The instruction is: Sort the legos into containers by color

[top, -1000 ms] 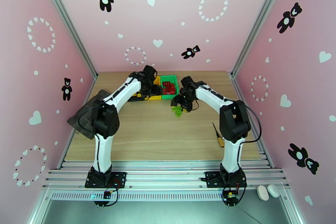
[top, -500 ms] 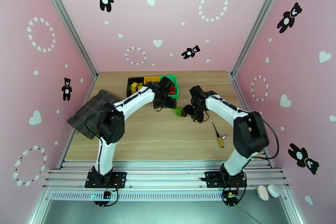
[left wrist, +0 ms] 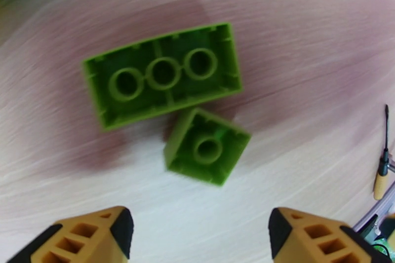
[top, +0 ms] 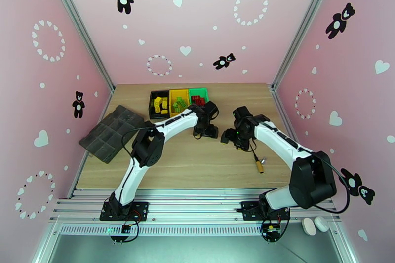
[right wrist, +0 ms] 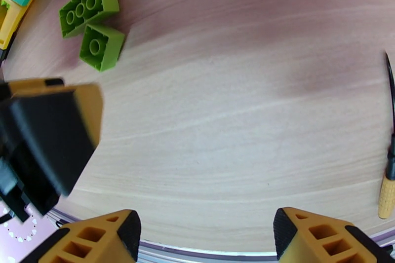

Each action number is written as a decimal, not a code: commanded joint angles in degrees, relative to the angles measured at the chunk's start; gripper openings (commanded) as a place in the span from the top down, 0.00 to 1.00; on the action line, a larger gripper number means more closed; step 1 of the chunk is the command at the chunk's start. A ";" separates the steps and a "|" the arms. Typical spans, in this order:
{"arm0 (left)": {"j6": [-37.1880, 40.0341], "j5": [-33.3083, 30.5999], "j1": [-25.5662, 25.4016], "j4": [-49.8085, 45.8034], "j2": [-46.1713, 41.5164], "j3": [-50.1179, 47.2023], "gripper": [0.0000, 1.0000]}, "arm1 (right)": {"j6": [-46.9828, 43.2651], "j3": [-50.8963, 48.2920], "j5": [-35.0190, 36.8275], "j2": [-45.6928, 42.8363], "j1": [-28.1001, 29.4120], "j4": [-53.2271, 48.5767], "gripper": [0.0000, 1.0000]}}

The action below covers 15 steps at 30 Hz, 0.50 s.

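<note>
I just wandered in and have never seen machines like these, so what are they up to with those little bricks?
It's a colour-sorting job. At the back, the black bin holds yellow bricks, the yellow bin green ones, the green bin red ones. The left pincer hangs open above two green bricks lying upside down on the table; the right pincer is open and empty nearby.
</note>
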 commanded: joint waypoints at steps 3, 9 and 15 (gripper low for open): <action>0.10 -2.68 -0.93 -3.30 5.70 6.11 0.24 | 0.69 -2.07 0.58 -3.93 -0.43 -2.75 0.24; 1.56 -4.99 -0.92 -6.67 10.63 13.01 0.25 | 0.22 -3.04 0.10 -6.16 -1.10 -3.94 0.24; 3.05 -6.42 -0.99 -10.11 14.54 19.25 0.28 | -0.06 -3.89 -0.22 -7.74 -1.69 -4.66 0.24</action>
